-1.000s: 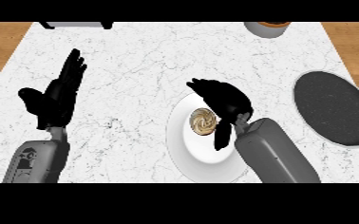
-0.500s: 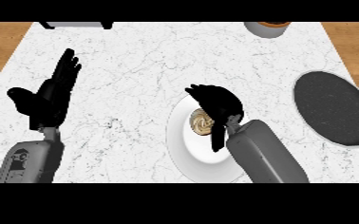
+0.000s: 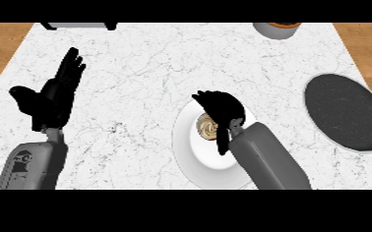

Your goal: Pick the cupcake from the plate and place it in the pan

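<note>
Cupcake (image 3: 207,128) sits on the white plate (image 3: 196,164) near the surface's (image 3: 145,78) front edge, and we see our right robot hand (image 3: 220,108) curled over it, thumb down its right side. Our left robot hand (image 3: 54,96) rests open, fingers up, at the left edge. Bare marble lies between them. Farther right, the dark pan (image 3: 341,110) holds nothing we can see.

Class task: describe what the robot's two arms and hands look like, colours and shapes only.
Both forearms are smooth, grey, rounded cylinders. Each ends in a black hand with slender fingers and a thumb: the left hand and the right hand. No cables show; the left forearm bears a small dark marking.
</note>
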